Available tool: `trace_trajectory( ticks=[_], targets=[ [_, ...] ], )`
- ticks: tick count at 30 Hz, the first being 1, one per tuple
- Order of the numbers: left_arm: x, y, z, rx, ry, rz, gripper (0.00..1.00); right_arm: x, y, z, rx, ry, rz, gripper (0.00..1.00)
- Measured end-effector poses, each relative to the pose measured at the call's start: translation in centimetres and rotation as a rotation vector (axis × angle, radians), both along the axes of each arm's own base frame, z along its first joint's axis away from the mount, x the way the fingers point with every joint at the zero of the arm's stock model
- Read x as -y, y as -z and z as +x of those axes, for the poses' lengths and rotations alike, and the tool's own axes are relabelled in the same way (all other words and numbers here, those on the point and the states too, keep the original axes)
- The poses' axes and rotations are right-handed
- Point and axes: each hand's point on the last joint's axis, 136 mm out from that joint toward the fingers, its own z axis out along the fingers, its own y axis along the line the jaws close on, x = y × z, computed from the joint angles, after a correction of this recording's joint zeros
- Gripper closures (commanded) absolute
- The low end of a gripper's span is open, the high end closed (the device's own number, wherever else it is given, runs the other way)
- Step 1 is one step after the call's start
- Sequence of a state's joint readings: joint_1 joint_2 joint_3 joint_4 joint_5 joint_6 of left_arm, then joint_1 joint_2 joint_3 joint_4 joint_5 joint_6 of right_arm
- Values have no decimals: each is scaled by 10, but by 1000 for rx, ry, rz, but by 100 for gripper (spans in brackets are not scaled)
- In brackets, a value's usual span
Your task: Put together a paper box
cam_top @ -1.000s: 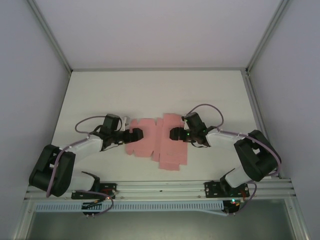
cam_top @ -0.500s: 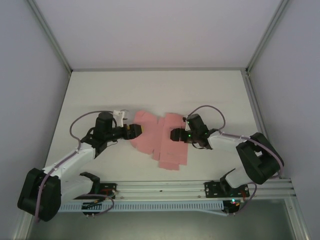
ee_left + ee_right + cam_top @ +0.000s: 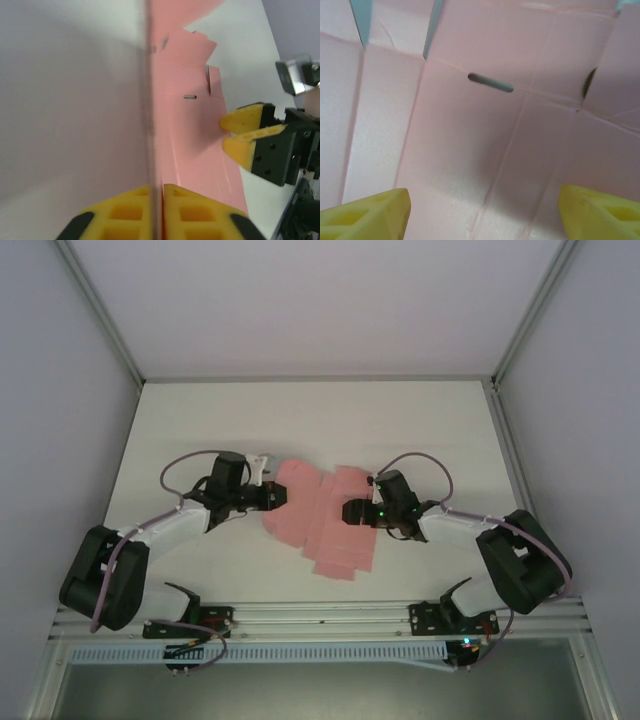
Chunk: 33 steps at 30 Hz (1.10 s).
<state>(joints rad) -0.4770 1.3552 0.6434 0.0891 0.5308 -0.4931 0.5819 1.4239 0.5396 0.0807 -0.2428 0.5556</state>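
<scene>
Paper box (image 3: 312, 527), unfolded, lengthwise far to near

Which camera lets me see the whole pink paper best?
The top external view: it shows nearly the whole paper box cutout spread on the table. The left wrist view shows one side of it; the right wrist view, a close patch of creases.

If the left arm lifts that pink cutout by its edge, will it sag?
Likely floppy: the paper box is thin creased card, so its flaps would probably hinge at the folds. Probably light too; held up at its left side, it may slide if pushed.
</scene>
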Motion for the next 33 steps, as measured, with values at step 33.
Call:
trace_trajectory(
  ticks=[33],
  targets=[
    [-8,-280,-38,718,45,-289,100,76,-278,-3,735,166,281,2]
  ],
)
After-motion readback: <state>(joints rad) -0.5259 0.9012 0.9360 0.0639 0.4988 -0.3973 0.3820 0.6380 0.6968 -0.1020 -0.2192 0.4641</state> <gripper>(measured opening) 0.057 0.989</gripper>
